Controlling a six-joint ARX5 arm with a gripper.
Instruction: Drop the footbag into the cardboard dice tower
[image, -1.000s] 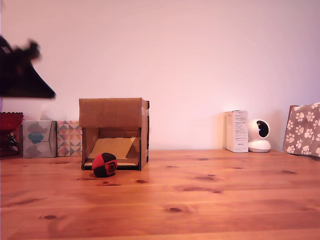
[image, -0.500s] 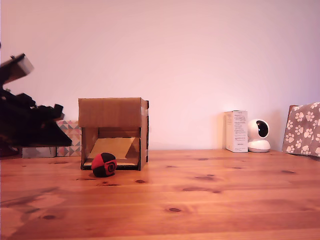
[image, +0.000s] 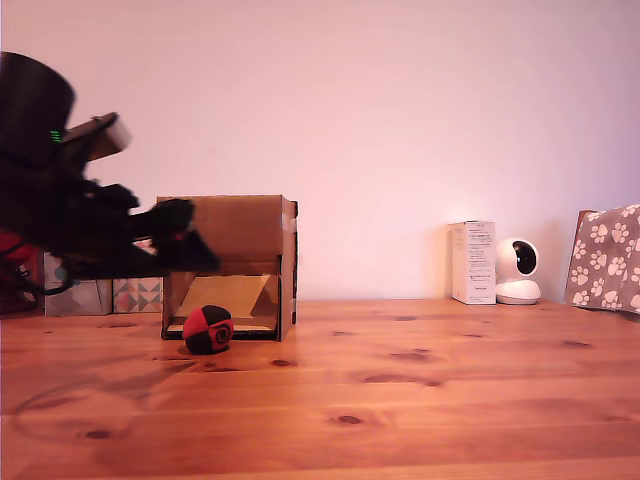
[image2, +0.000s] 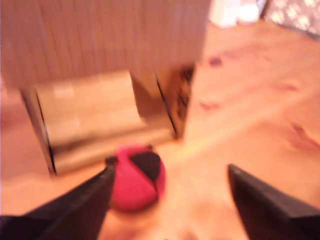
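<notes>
Claw (image2: 170, 187) spread wide, empty, blurred, hanging above table (image: 420, 390). Footbag (image2: 136, 176) on table just ahead of claw, beside one finger (image2: 80, 200), not touched. Cardboard dice tower (image: 232, 262) right behind footbag, cut-out front facing claw, ramp showing inside. Tissue boxes (image: 138, 295) beyond arm, against wall.

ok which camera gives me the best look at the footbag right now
The exterior view: the footbag is sharp, lying on the table before the cardboard dice tower. The wrist view shows it blurred, one finger partly covering it.
</notes>
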